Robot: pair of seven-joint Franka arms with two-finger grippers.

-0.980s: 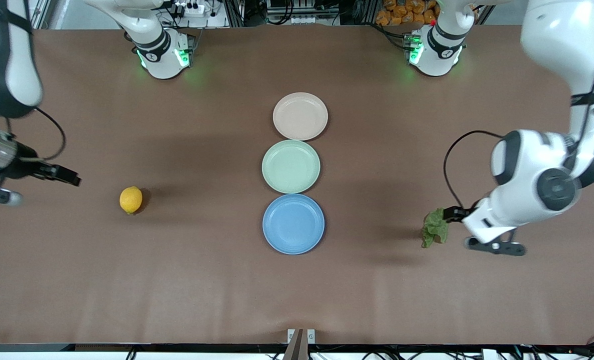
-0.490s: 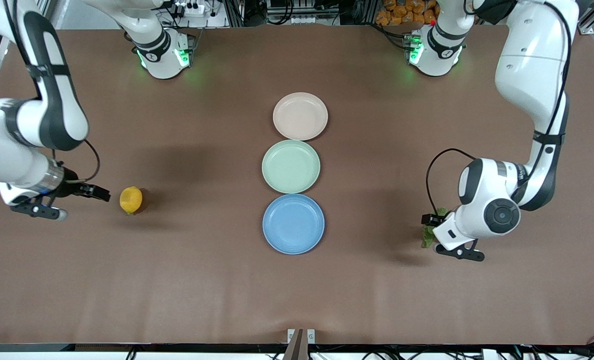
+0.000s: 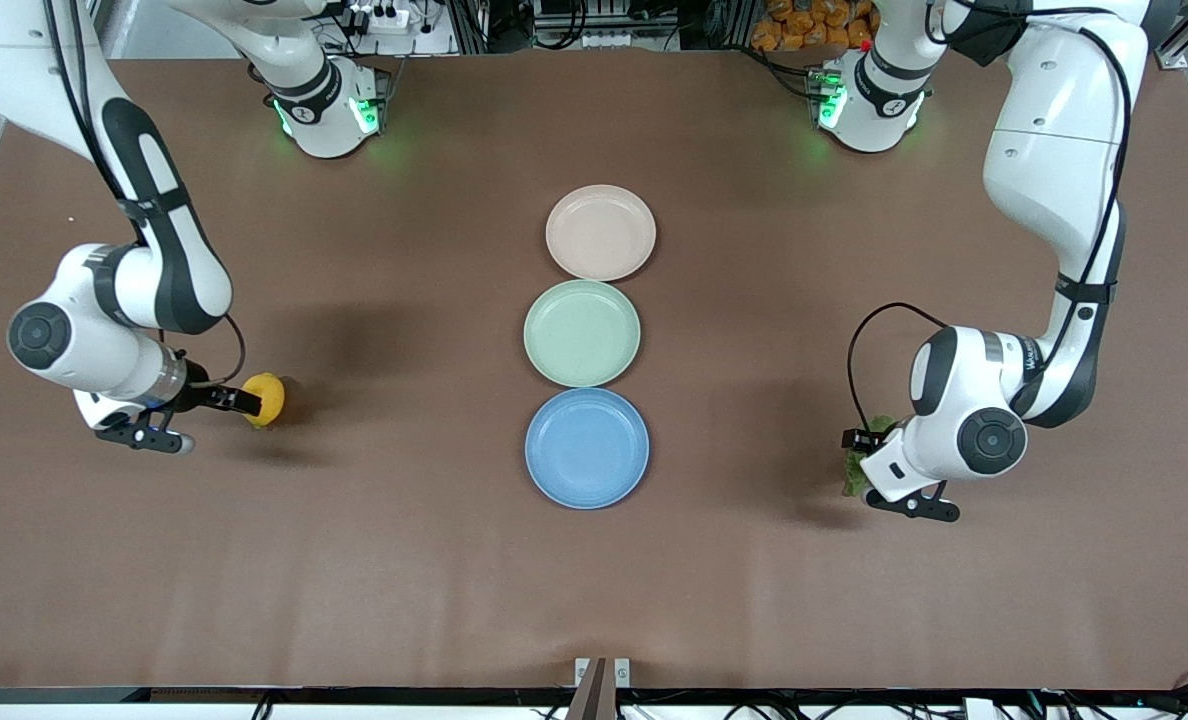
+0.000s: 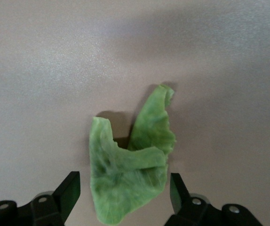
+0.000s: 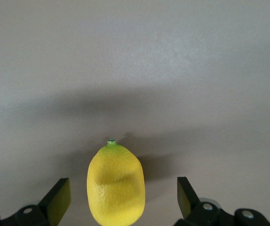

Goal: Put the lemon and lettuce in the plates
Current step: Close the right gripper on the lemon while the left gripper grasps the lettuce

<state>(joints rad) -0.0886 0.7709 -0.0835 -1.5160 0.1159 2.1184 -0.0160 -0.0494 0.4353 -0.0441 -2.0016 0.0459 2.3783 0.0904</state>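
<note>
The yellow lemon lies on the brown table toward the right arm's end. My right gripper is open above it; in the right wrist view the lemon sits between the two fingers with gaps on both sides. The green lettuce lies toward the left arm's end, mostly hidden under my left gripper. In the left wrist view the lettuce lies between the open fingers. The beige-pink plate and the blue plate lie mid-table, both bare.
A pale green plate sits between the beige-pink and blue plates, the three in a row down the table's middle. The two arm bases stand along the table's back edge.
My right gripper has moved toward the lemon and is now just above it. My left gripper has moved over the lettuce and lowered onto it. Lemon, lettuce and plates have not moved.
</note>
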